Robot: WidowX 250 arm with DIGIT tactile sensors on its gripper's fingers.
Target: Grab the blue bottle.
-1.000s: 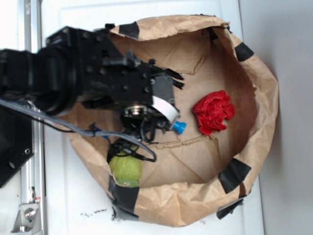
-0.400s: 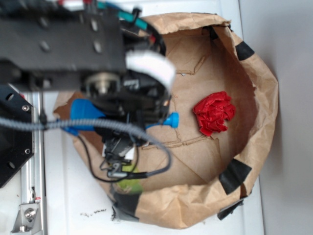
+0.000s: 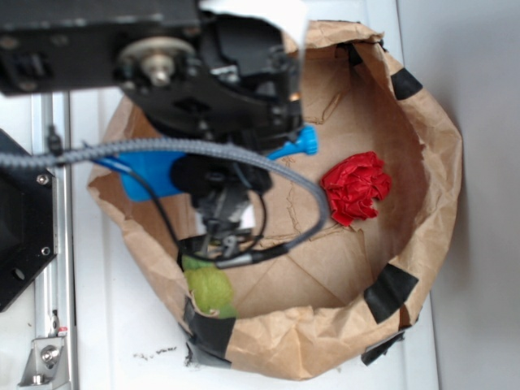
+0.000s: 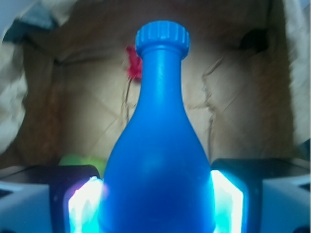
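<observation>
The blue bottle (image 4: pixel 158 160) fills the wrist view, its ridged cap pointing away, its body pressed between my two fingers (image 4: pixel 83 206). My gripper (image 4: pixel 156 204) is shut on the bottle. In the exterior view the bottle (image 3: pixel 150 175) lies across under the black arm, its cap sticking out to the right towards the red wad, lifted above the bag's floor. The gripper itself is partly hidden under the arm there.
A brown paper bag (image 3: pixel 422 162) with black tape patches rings the area. A crumpled red paper wad (image 3: pixel 356 187) lies at the bag's right. A green ball (image 3: pixel 210 286) sits at the bag's lower left rim. A metal rail (image 3: pixel 53 268) runs along the left.
The arm has risen towards the camera with the bottle in its grip. The bottle's cap has moved up and to the right. The green ball and red wad have stayed put.
</observation>
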